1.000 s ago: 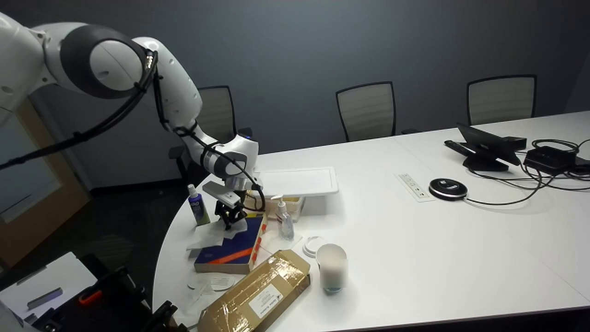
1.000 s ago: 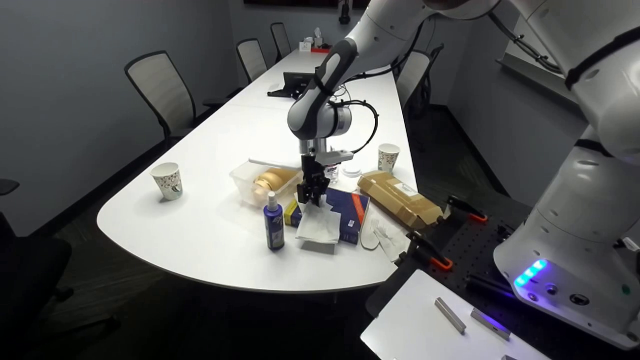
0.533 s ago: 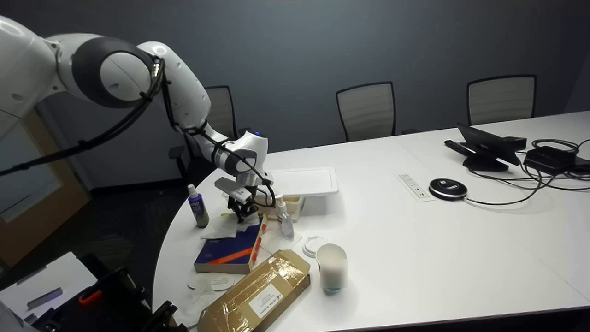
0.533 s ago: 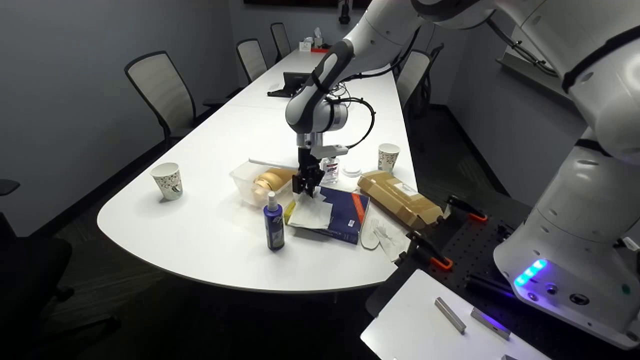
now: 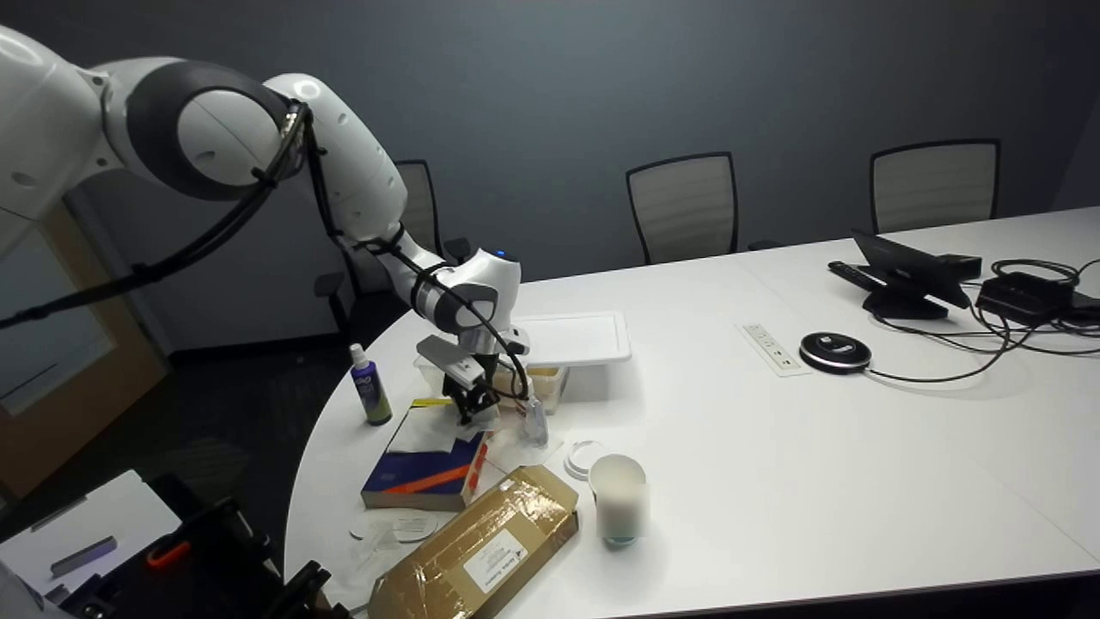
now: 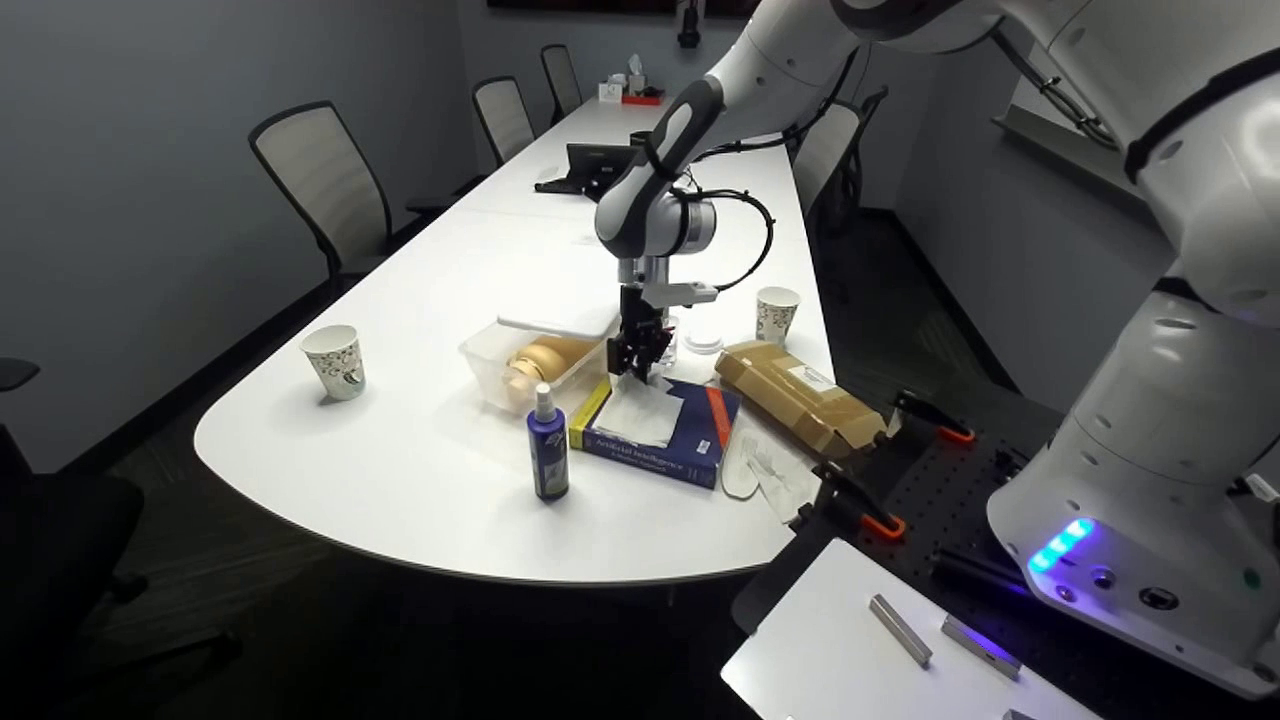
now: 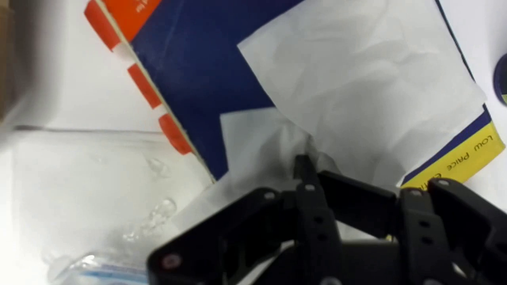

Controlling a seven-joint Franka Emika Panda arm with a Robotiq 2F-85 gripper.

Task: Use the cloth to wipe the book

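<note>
The black tool pinches a creased white cloth across the dark-blue paperback book on the white bench. Wiping seems underway; the orange-banded right end in an exterior view may remain.

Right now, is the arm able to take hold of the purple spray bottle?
Probably not: its gripper seems closed on the white cloth, though the spray bottle stands upright and uncovered.

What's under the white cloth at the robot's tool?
The dark blue book: in the wrist view its yellow strip and orange-red band show past the white cloth. The part directly beneath is hidden, so any print there can't be read.
</note>
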